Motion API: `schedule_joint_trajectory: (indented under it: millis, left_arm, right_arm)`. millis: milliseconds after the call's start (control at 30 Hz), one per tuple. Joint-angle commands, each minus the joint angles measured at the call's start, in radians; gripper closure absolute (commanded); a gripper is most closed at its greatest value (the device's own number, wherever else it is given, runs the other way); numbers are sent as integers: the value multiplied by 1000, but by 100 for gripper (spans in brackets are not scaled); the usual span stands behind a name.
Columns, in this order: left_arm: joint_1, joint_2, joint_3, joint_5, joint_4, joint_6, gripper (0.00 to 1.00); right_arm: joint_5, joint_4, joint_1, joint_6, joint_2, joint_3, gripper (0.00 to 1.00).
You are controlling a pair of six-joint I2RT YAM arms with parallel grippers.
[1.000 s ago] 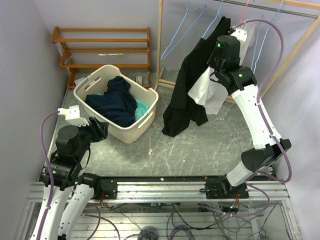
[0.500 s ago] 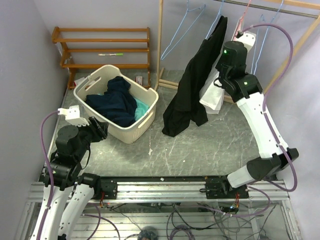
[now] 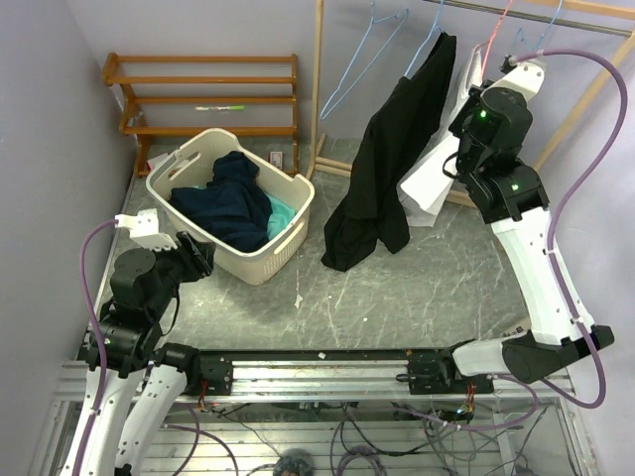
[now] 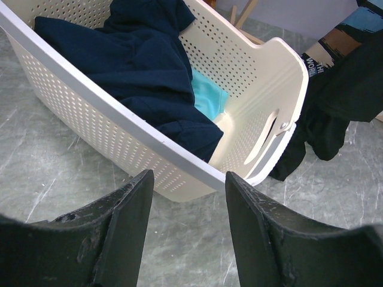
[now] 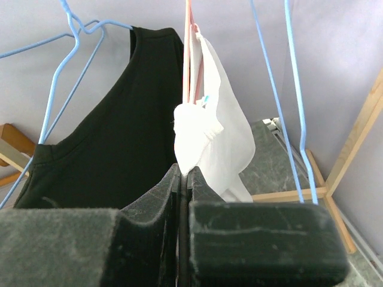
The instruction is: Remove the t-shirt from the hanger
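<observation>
A white t-shirt [image 3: 429, 186] hangs bunched from a pink hanger [image 3: 493, 27] on the rail at the back right. My right gripper [image 3: 462, 157] is shut on a fold of this white t-shirt, high beside the rail. In the right wrist view the closed gripper [image 5: 185, 174] pinches the shirt's lower bunch [image 5: 209, 134] just under the pink hanger [image 5: 188, 54]. A black shirt [image 3: 385, 169] hangs to its left on a blue hanger. My left gripper [image 3: 198, 256] is open and empty, low at the near left, its gap [image 4: 188, 197] facing the basket.
A white laundry basket [image 3: 289, 241] holding dark blue and teal clothes stands left of centre, seen close in the left wrist view [image 4: 90, 131]. Empty blue hangers [image 3: 365, 52] hang on the rail, two right beside the white shirt [image 5: 287, 89]. A wooden shelf rack [image 3: 198, 94] stands at the back left.
My right arm has moved right and up, drawing the white t-shirt away from the black shirt. The left arm has not moved.
</observation>
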Motion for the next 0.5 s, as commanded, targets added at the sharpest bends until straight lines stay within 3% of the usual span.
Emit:
schedule_joint_trajectory:
  millis: [0, 467]
  left_arm:
    - [-5, -7, 11, 30, 16, 1, 38]
    - [-5, -6, 12, 31, 18, 3, 38]
  right_arm:
    - [19, 111, -3, -43, -62, -28, 100]
    - [-66, 363, -3, -127, -127, -168, 100]
